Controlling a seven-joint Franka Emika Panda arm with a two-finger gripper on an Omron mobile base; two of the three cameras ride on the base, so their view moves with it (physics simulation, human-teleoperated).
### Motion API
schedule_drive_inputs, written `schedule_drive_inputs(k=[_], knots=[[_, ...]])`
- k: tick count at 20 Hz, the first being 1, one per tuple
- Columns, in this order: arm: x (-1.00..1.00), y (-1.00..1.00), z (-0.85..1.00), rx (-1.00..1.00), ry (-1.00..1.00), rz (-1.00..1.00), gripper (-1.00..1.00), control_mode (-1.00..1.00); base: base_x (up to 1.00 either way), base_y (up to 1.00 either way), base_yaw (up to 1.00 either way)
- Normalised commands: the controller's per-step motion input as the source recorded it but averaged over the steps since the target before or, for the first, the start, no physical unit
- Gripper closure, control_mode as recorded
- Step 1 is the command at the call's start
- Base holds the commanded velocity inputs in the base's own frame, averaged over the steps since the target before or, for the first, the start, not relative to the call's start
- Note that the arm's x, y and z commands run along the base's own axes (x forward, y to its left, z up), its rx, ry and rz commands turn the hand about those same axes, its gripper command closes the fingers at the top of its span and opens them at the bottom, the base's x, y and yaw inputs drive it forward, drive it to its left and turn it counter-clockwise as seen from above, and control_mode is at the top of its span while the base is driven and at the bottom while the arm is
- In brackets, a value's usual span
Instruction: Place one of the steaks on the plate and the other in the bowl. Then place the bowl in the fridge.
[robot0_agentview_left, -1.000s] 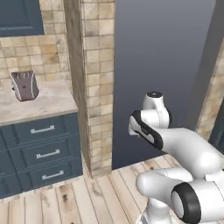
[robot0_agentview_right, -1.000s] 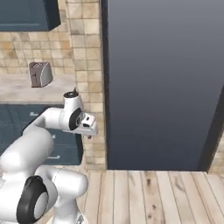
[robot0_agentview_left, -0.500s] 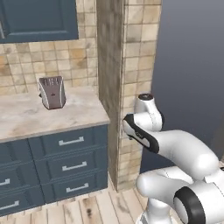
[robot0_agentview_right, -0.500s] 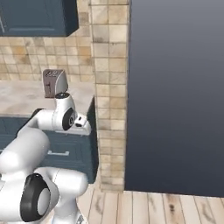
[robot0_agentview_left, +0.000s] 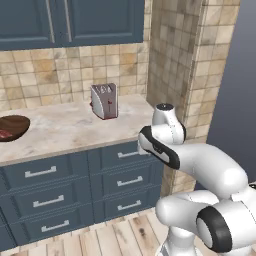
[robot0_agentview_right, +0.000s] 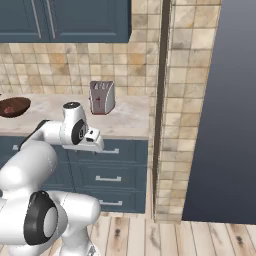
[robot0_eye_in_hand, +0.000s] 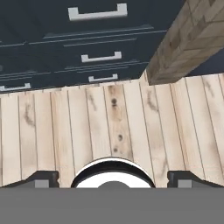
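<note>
The dark brown bowl (robot0_agentview_left: 12, 127) rests at the far left of the marble counter, cut by the frame edge, and a pinkish-red steak (robot0_agentview_left: 4, 134) lies inside it. From the other side the bowl (robot0_agentview_right: 14, 106) also sits at the left edge. The fridge (robot0_agentview_right: 230, 110) shows as a tall grey door on the right, shut. My gripper (robot0_eye_in_hand: 112, 179) points down at the wooden floor, far from the bowl, open, with its fingertips (robot0_eye_in_hand: 43, 178) wide apart and nothing between them. The hand (robot0_agentview_right: 89, 140) hangs in front of the drawers. The plate and the second steak are out of view.
A silver toaster (robot0_agentview_left: 104, 100) stands on the counter (robot0_agentview_left: 65, 130) near the tiled pillar (robot0_agentview_left: 180, 65). Blue drawers (robot0_agentview_left: 45, 200) run under the counter and blue wall cabinets (robot0_agentview_left: 75, 20) hang above. The pillar separates the counter from the fridge.
The whole picture has slid right as the base moved: the fridge has gone to the right edge, the toaster to mid-frame, and the bowl has come into view. The arm keeps its pose.
</note>
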Motion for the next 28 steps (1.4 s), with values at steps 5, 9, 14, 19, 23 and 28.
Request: schedule_drive_inputs(k=[5, 9, 14, 19, 23, 28], knots=[[0.0, 0.0, 0.0, 0.0, 0.0, 0.0, -1.0, 1.0, 0.33, 1.0, 0.0], [0.0, 0.0, 0.0, 0.0, 0.0, 0.0, -1.0, 1.0, 0.75, 1.0, 0.09], [0.0, 0.0, 0.0, 0.0, 0.0, 0.0, -1.0, 1.0, 0.49, 1.0, 0.2], [0.0, 0.0, 0.0, 0.0, 0.0, 0.0, -1.0, 1.0, 0.65, 0.89, 0.0], [0.0, 0.0, 0.0, 0.0, 0.0, 0.0, -1.0, 1.0, 0.61, 0.07, -0.11], [0.0, 0.0, 0.0, 0.0, 0.0, 0.0, -1.0, 1.0, 0.06, -0.14, -0.01]])
